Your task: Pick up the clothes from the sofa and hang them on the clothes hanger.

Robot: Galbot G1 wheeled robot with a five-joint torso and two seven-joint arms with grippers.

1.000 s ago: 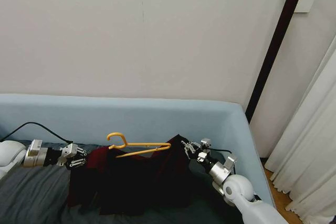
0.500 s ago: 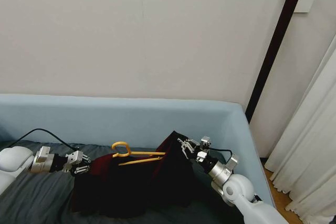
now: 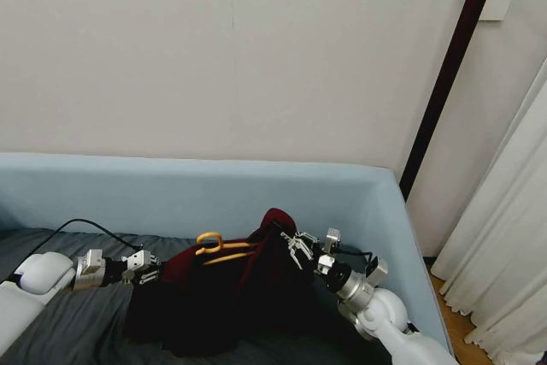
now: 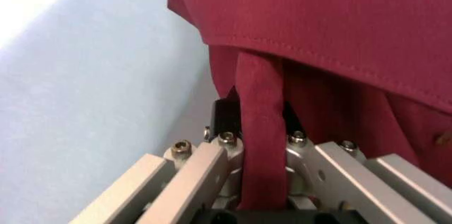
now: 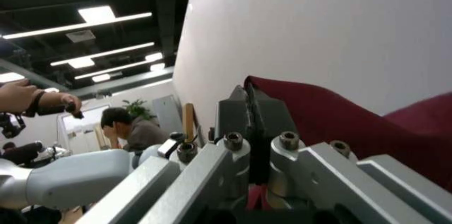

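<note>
A dark red garment [image 3: 231, 297] hangs on a yellow hanger [image 3: 220, 250] just above the grey sofa seat [image 3: 51, 331]. My left gripper [image 3: 150, 272] is shut on the garment's left edge; the left wrist view has a strip of red cloth [image 4: 258, 128] pinched between the jaws. My right gripper [image 3: 291, 244] is shut on the garment's raised right shoulder [image 3: 275, 221]; in the right wrist view the black pads [image 5: 251, 121] clamp the red fabric [image 5: 332, 118]. Most of the hanger is buried in cloth.
The light blue sofa back [image 3: 214, 190] runs behind the garment, its arm [image 3: 389, 220] on the right. A dark pole [image 3: 444, 74] and white curtains [image 3: 513, 237] stand further right. A black cable [image 3: 85, 226] trails from my left wrist.
Both grippers moved toward each other, the left rightward, the right leftward and slightly up. The garment bunched up between them and the hanger slid right, sinking into the cloth.
</note>
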